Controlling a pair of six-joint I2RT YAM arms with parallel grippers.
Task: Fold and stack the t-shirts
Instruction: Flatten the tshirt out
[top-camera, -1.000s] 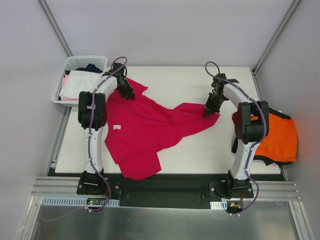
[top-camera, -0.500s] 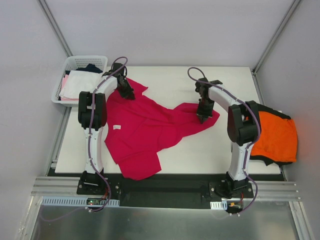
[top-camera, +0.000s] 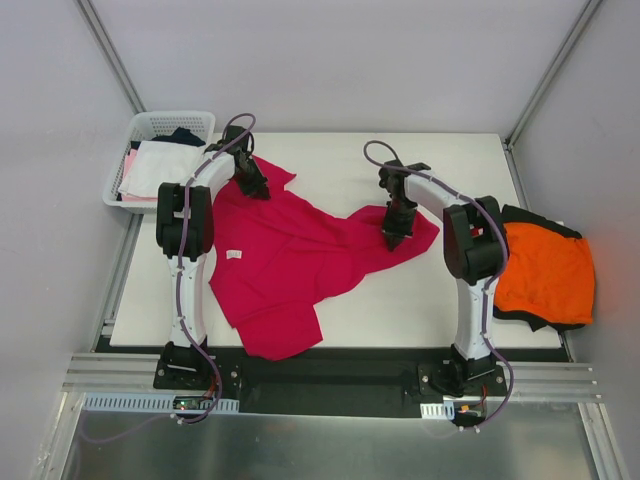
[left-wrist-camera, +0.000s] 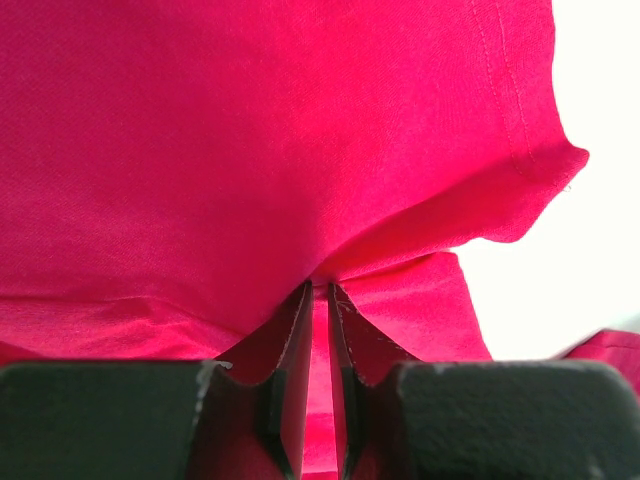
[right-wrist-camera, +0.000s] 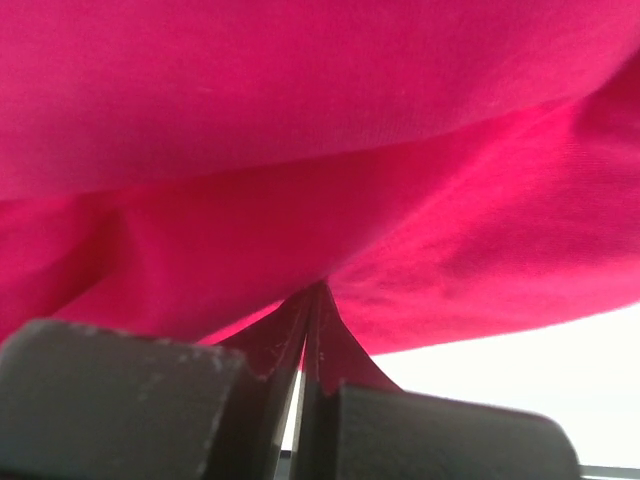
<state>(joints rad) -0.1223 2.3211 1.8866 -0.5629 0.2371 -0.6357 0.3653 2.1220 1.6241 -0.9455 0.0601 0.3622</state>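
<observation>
Across the white tabletop (top-camera: 400, 290), a crimson-magenta t-shirt (top-camera: 290, 260) lies rumpled, pinched at one point. At its far left corner the left claw (top-camera: 256, 190) is clamped narrow on a fold of cloth. At its right end the right claw (top-camera: 392, 232) is closed and empty, moving over the cloth. An orange t-shirt (top-camera: 545, 275) rests on a black t-shirt (top-camera: 525, 214) at the tabletop's right edge.
</observation>
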